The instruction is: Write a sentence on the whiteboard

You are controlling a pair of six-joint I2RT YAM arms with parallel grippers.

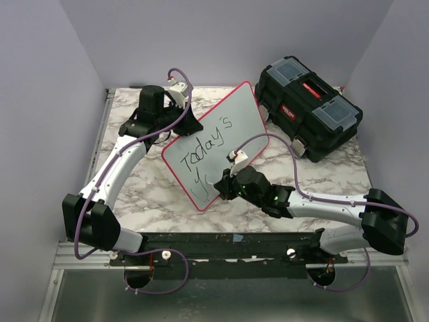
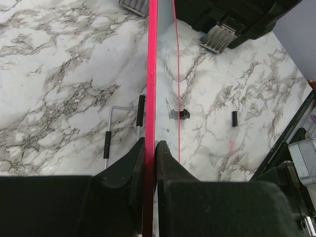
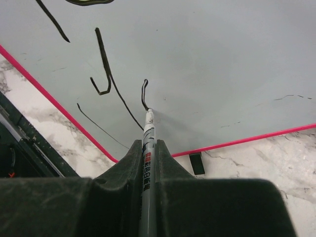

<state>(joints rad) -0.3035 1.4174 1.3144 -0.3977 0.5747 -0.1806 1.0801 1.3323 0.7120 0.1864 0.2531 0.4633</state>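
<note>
Right gripper (image 3: 149, 144) tight on marker (image 3: 148, 122), tip on whiteboard (image 3: 222, 74); left gripper (image 2: 150, 146) tight on its edge.

The black toolbox (image 1: 308, 111) blocks my far right corner; the whiteboard (image 1: 221, 134) spans the middle. The tabletop (image 1: 154, 201) near left of it lies open.

Light fell soft and even from above on my desk (image 1: 154, 201); shadows on the marble were faint and blurred. From my right wrist the whiteboard (image 3: 222, 64) read dull grey, the marker (image 3: 147, 133) tip sharp against it. My jaws were near-black and featureless along the bottom of both wrist views. In my left wrist view the board's red rim (image 2: 151, 74) blurred close to the lens, while the marble beyond was crisp.
</note>
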